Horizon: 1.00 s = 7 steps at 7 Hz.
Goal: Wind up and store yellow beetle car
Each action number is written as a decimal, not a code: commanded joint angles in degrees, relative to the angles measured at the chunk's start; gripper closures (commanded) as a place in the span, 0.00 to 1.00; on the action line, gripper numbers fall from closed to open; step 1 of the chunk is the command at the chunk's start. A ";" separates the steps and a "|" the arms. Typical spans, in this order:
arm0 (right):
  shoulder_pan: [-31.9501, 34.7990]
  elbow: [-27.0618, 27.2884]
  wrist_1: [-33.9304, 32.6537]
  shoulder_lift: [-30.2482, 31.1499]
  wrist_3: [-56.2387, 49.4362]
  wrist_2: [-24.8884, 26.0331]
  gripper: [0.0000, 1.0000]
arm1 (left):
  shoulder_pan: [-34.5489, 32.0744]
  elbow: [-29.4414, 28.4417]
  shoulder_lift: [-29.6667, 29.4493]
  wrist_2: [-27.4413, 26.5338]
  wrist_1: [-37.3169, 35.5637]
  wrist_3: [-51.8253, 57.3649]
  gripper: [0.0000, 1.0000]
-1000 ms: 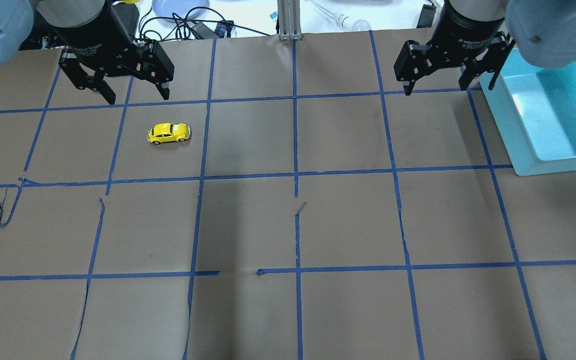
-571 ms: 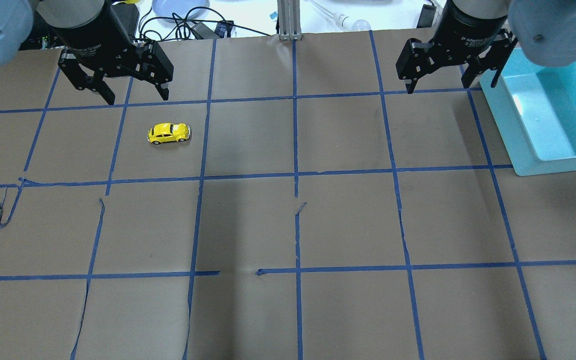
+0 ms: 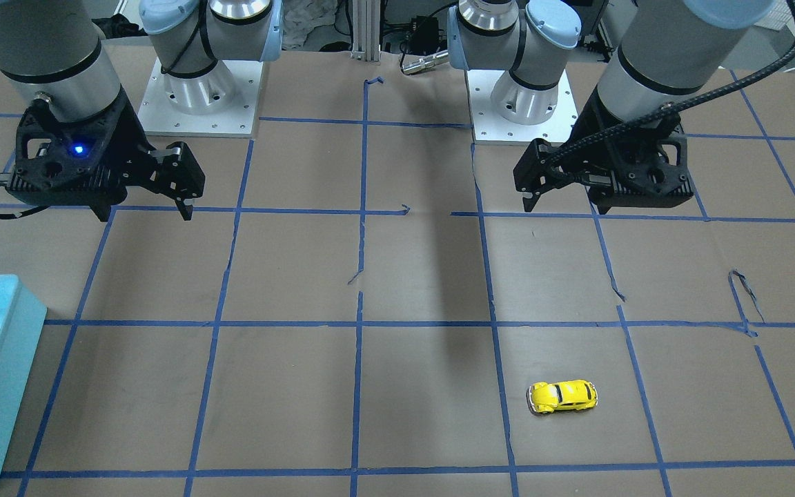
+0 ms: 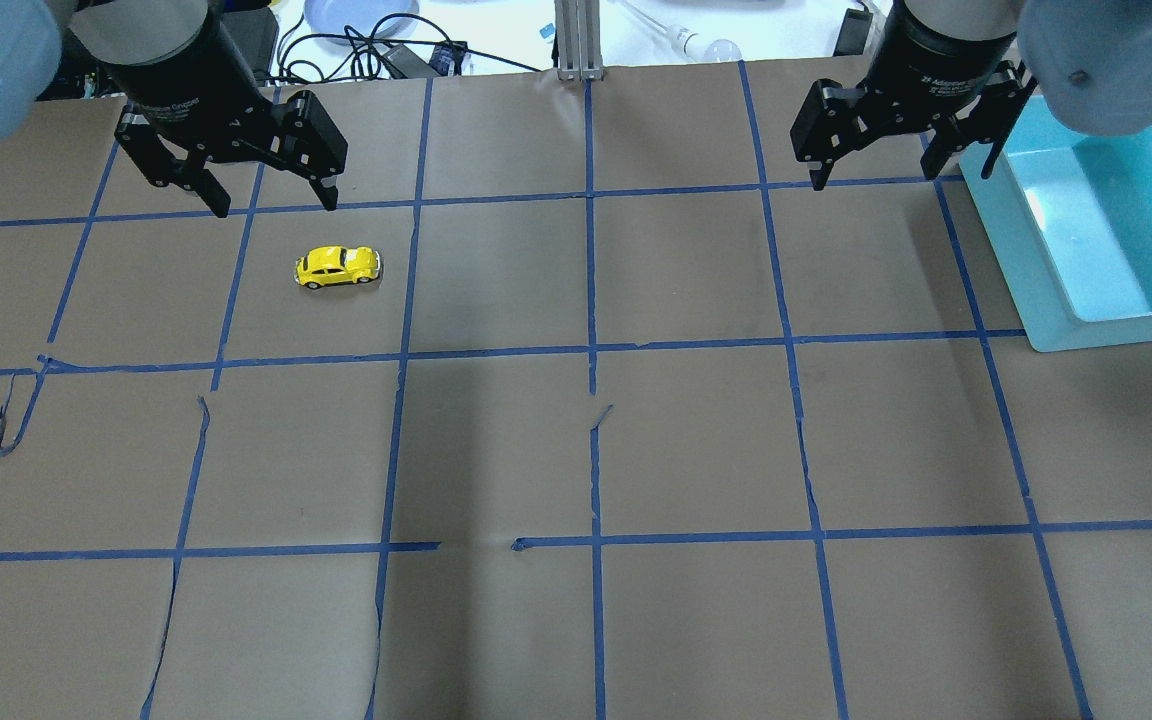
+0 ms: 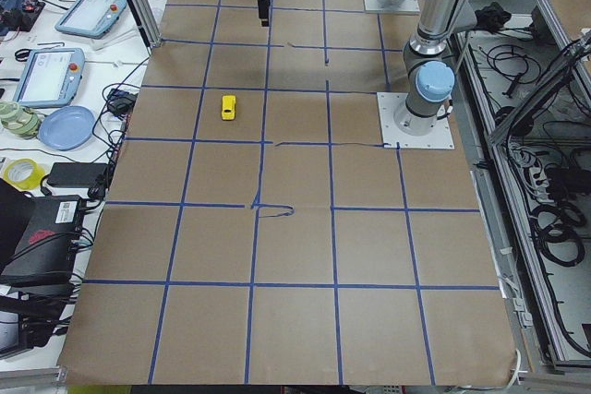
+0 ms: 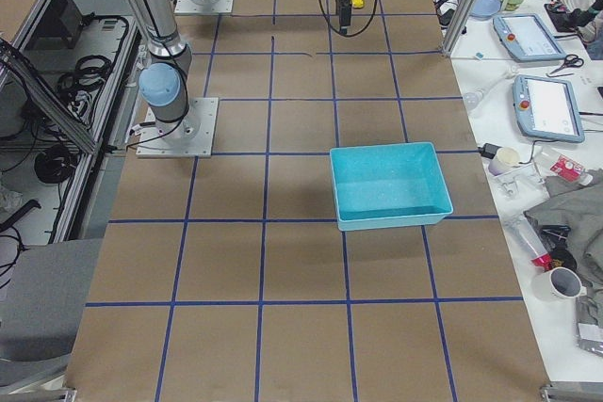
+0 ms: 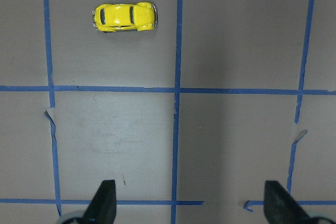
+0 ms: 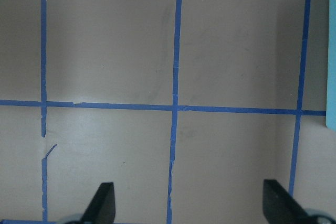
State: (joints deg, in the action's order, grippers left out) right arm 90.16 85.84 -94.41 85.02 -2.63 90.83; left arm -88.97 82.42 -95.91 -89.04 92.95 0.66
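The yellow beetle car [image 4: 337, 266] stands on its wheels on the brown paper-covered table, on my left side, and nothing touches it. It also shows in the front-facing view [image 3: 562, 397], the left wrist view [image 7: 125, 17] and the exterior left view [image 5: 228, 107]. My left gripper [image 4: 276, 205] is open and empty and hovers above the table, short of the car and a little to its left [image 7: 190, 203]. My right gripper [image 4: 896, 178] is open and empty, high over the table beside the turquoise bin [image 4: 1056, 300]. The bin holds nothing.
Blue tape lines form a grid on the paper, with torn, lifted bits [image 4: 11, 415]. Cables, a plate [image 4: 356, 15] and a bulb lie beyond the table's far edge. The arm bases [image 3: 201, 103] stand at the robot side. The bin also shows in the exterior right view [image 6: 388, 218].
The left gripper has stayed in place. The right gripper has stayed in place too. The car has not moved and both grippers stay open.
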 commanded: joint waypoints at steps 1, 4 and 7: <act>0.10 0.02 -0.07 0.06 0.00 0.05 0.00 | 0.03 0.11 0.02 -0.17 0.39 0.22 0.00; 0.10 0.11 0.02 -0.02 0.00 0.05 0.00 | 0.29 0.20 -0.25 -0.09 0.30 0.22 0.00; 0.10 0.37 0.11 -0.02 -0.01 0.05 0.00 | 0.82 0.37 -0.59 -0.78 0.47 0.22 0.00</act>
State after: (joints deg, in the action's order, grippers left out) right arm 90.26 86.12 -94.32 84.99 -2.69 90.84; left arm -88.42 82.64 -96.18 -89.23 93.29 0.88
